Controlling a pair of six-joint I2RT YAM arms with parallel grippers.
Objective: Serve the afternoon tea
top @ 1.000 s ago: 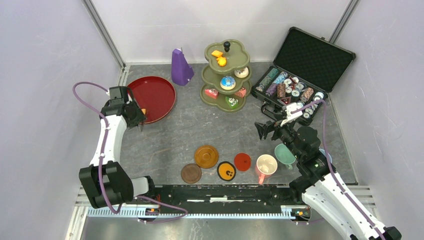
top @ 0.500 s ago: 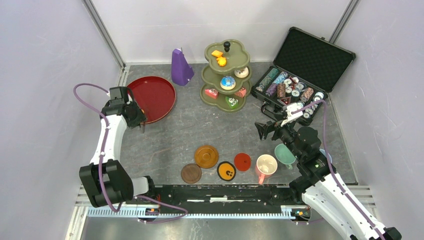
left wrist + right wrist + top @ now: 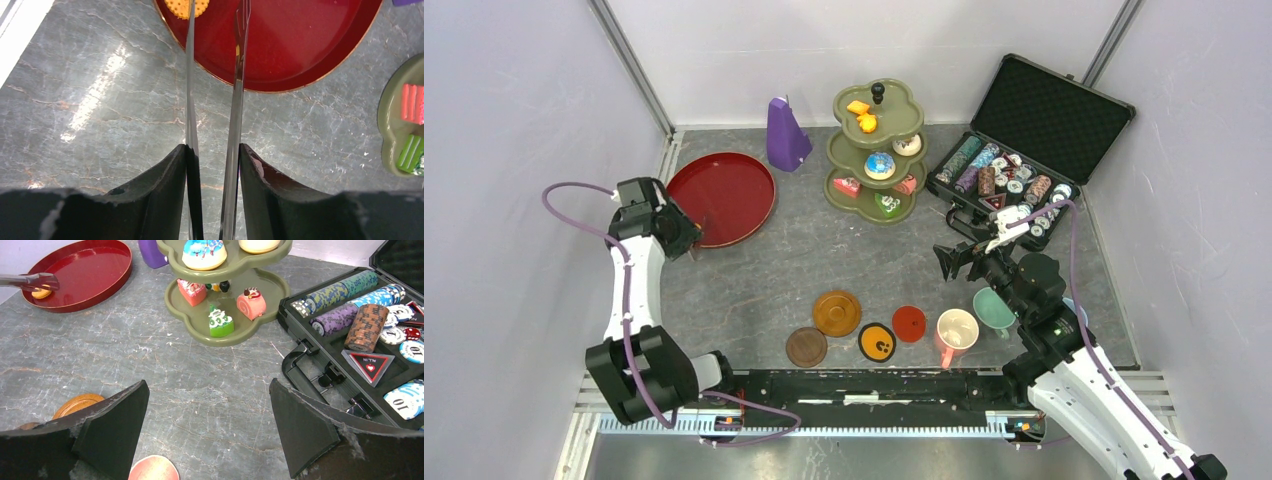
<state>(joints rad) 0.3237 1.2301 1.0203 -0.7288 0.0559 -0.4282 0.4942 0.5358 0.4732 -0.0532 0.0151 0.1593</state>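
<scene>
The left jaws are clenched on a pair of metal tongs. Their black fingers press the two blades from either side, leaving a narrow gap between the blades. The tongs reach over the rim of the round red tray, where an orange waffle biscuit lies. One blade crosses the biscuit's edge and the other runs beside it over bare tray; whether metal touches biscuit cannot be told. The right jaws are released, spread wide with nothing between them, above the grey counter and facing the olive-green three-tier stand. That stand is at the far middle of the counter. It carries yellow and orange pieces on top, a blue-and-white doughnut on the middle tier, and a pink slice, a green cake and a pink roll on the bottom tier. Near the arms' bases lie four round coasters, with a pink mug and a teal mug just beside the right arm. A purple pyramid stands between tray and stand, and an open black case of poker chips sits at far right.
</scene>
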